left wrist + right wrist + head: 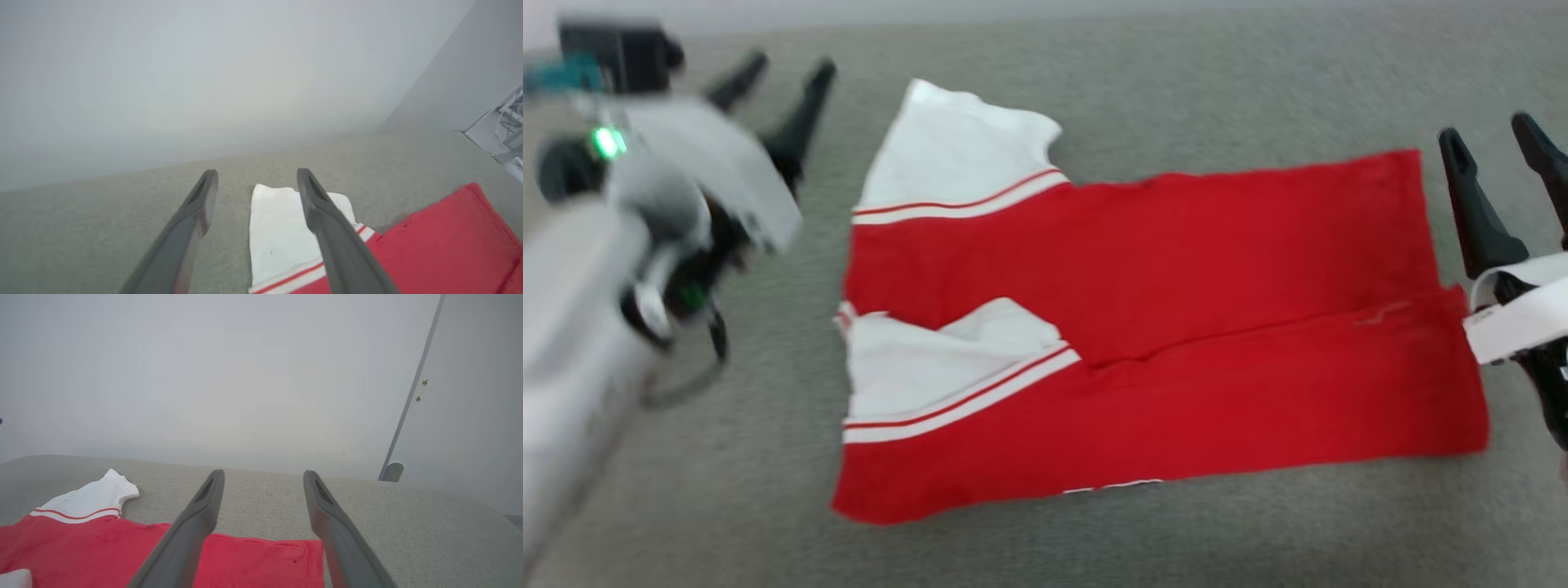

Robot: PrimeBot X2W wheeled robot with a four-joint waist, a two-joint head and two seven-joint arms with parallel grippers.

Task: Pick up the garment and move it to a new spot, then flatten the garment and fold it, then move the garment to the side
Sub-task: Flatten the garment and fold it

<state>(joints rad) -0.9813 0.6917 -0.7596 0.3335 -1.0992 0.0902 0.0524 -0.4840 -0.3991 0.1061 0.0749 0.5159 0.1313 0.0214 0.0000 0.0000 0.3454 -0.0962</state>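
On grey surface (727,490), between left gripper (791,65) and right gripper (1486,128): garment (1176,327), flat, folded lengthwise. Both pincers spread wide, empty, clear of cloth. Soft, light, limp; probably best pinched at end corners, all layers together.

No legible text; white sliver (1112,487) at garment (1160,327) edge, perhaps lettering.

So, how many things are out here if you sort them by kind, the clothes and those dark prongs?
Shirts: 1, the red and white garment
Dark fingers: 4, two left fingers and two right fingers, both pairs spread open
Total: 5
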